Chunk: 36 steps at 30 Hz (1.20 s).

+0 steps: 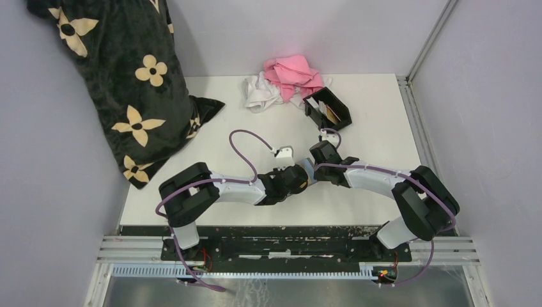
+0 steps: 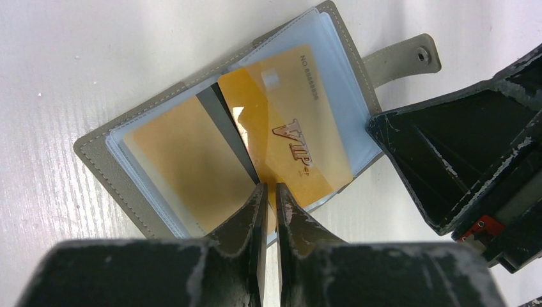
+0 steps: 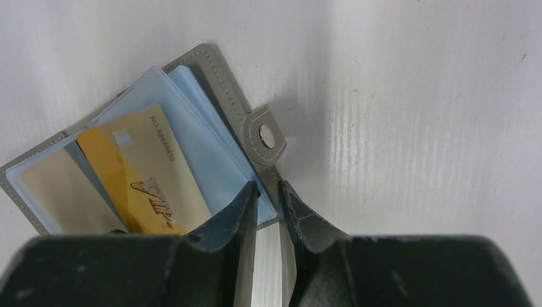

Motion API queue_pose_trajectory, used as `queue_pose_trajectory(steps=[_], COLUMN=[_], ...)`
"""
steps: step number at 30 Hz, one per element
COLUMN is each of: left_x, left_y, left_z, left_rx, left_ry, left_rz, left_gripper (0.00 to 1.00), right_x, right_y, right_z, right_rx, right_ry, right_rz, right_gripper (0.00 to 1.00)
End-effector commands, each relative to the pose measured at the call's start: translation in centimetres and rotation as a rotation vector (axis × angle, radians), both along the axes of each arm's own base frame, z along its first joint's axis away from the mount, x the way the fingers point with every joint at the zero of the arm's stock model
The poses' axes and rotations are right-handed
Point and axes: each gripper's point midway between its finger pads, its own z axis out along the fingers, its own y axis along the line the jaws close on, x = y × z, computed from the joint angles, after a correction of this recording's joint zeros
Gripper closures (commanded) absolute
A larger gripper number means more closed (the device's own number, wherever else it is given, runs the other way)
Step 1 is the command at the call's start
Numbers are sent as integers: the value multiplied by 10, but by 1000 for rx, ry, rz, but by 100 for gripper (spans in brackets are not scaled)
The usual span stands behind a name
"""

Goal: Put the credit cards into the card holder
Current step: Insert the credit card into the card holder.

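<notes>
With left pincer [image 2: 269, 192], pinching the bottom edge of the gold plastic VIP credit card [image 2: 287, 121], tilted across the clear sleeves of the open flat grey folding wallet [image 2: 96, 157] at frame centre. With right pincer [image 3: 267, 192], straddling that wallet's edge just below its snap tab [image 3: 267, 137]. Leaving the small black plastic open-topped card holder [image 1: 343, 110] upper right of centre on the white table [image 1: 383, 134], apart from the wallet.

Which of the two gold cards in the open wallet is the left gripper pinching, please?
The shiny VIP card, its lower edge between the left gripper's fingers; the plain gold card lies dull behind its sleeve.
</notes>
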Motion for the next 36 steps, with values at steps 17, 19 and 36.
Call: queue_pose_trajectory(steps=[17, 19, 36], left_x=[4, 3, 4], left_y=[-1, 0, 16], left_z=[14, 14, 15], left_rx=[-122, -127, -105], left_ry=[-29, -28, -43], left_rz=[66, 75, 150], left_gripper=[84, 84, 85], right_x=[-3, -4, -8], right_y=[0, -1, 0], right_z=[-5, -5, 31], right_rx=[18, 17, 43], right_ry=[7, 7, -63], right_rz=[-8, -8, 20], right_gripper=[76, 76, 73])
